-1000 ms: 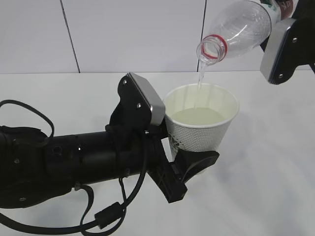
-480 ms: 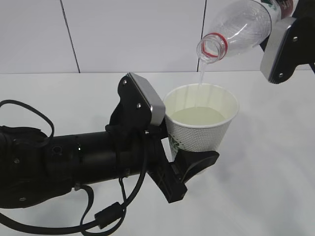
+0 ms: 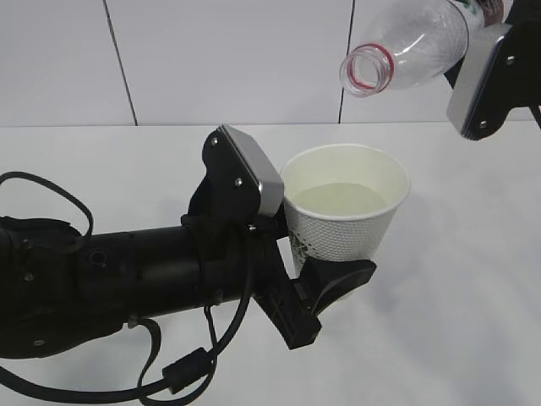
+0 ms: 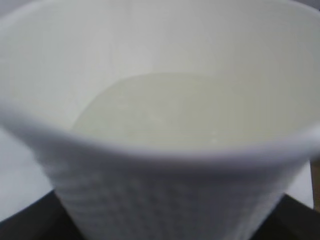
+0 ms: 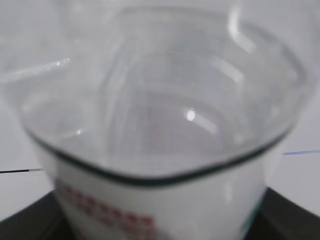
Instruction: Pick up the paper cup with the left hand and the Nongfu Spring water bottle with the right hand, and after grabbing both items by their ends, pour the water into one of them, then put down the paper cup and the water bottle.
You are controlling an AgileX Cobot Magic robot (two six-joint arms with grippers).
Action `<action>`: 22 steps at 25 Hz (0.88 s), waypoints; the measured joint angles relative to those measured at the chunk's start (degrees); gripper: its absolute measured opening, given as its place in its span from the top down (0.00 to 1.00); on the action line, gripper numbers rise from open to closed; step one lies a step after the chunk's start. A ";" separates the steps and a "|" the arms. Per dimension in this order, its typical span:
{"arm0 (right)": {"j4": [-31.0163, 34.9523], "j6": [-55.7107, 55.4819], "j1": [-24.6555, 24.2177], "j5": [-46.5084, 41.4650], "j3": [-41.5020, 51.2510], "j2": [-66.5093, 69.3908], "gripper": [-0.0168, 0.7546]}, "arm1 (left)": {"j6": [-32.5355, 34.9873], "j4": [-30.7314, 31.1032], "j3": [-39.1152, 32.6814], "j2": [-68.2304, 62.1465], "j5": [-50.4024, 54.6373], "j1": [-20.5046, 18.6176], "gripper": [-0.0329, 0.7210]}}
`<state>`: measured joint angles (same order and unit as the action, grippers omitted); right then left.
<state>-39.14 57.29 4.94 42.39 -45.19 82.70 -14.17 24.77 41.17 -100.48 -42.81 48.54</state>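
The paper cup (image 3: 345, 211), partly filled with water (image 3: 341, 200), is gripped near its base by the left tool (image 3: 325, 283) above the tabletop (image 3: 473, 321). The Nongfu Spring water bottle (image 3: 406, 52) is clamped at its bottom end by the right tool (image 3: 486, 63), tilted with its mouth above the cup.

Bright, even, soft-shadowed in the exterior view; both wrist views blurred, with small glints on the Nongfu Spring water bottle (image 5: 190, 114).

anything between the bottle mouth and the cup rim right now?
Nothing: exterior view shows a bare gap between the water bottle mouth and the paper cup rim, no stream.
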 joint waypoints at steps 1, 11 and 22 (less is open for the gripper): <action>0.00 -0.58 0.00 0.00 0.00 0.00 0.34 | 0.00 0.00 0.00 0.00 0.00 0.00 0.23; 0.00 -3.49 0.00 0.00 0.00 0.00 0.35 | 0.00 0.00 0.00 0.00 0.00 0.00 0.23; 0.00 -10.03 0.00 0.00 0.00 0.00 0.35 | 0.00 0.00 0.00 0.00 0.00 0.00 0.23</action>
<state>-39.14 47.26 4.94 42.39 -45.19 82.70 -14.17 24.77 41.17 -100.48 -42.81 48.54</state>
